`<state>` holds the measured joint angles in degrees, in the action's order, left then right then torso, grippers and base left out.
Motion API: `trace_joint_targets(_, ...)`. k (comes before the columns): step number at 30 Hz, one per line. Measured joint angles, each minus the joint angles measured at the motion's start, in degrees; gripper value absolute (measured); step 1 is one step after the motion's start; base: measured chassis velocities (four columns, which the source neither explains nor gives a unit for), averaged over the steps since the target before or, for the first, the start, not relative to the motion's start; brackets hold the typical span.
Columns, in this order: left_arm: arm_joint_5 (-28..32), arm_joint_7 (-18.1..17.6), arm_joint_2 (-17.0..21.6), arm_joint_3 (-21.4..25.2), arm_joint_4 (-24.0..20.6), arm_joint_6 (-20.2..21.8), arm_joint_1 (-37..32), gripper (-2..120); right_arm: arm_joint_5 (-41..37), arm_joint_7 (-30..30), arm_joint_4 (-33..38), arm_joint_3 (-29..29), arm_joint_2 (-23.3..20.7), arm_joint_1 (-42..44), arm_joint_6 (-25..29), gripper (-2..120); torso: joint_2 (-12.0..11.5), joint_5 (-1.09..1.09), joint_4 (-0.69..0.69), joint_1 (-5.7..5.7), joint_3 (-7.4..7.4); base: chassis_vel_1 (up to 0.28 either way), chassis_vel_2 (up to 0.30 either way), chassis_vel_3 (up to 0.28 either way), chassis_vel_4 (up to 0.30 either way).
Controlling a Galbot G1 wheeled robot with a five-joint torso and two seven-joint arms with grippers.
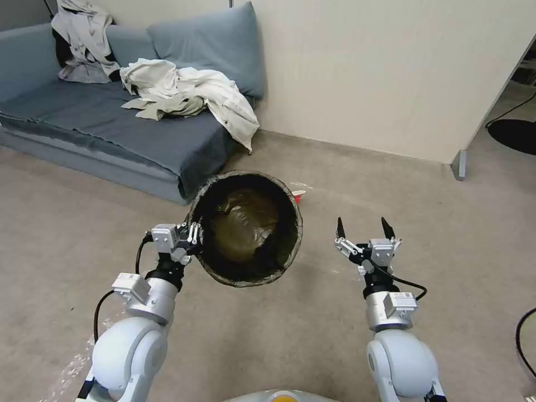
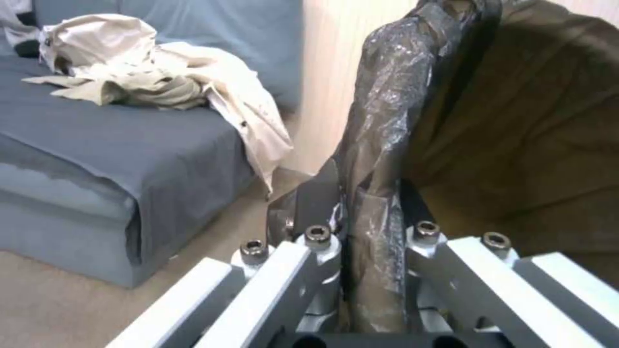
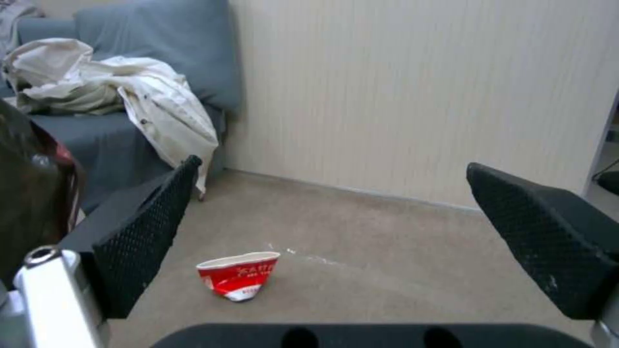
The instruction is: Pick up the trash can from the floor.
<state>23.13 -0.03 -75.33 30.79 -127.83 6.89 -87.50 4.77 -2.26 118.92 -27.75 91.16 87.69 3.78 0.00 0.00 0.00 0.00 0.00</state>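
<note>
Head view: the round bag-lined trash can (image 1: 245, 229) is held by its rim in the left end effector (image 1: 195, 237), raised off the beige carpet floor (image 1: 279, 335); the right end effector (image 1: 365, 229) is spread wide beside it, holding nothing.

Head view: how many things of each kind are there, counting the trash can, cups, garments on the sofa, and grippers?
Trash can: 1
Crushed red-and-white cup: 1
Light garments on the sofa: 2
Grippers, left gripper and right gripper: 2
Total: 6
</note>
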Motion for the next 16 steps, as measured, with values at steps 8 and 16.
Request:
trace_joint_targets(8, -0.68, -0.3, -0.2, -0.01, -0.28, 0.08, -0.59, 4, 0.03, 0.0, 0.0, -0.01, -0.05, 0.01, -0.03, 100, 0.0, 0.0, 0.0, 0.0, 0.0, 0.0, 0.0, 0.0, 0.0)
trace_joint_targets(16, -1.33, -1.23, -0.54, 0.1, -0.49, 0.53, -0.83, 4, 0.06, 0.0, 0.13, 0.01, -0.19, 0.12, -0.03, 100, 0.0, 0.0, 0.0, 0.0, 0.0, 0.0, 0.0, 0.0, 0.0)
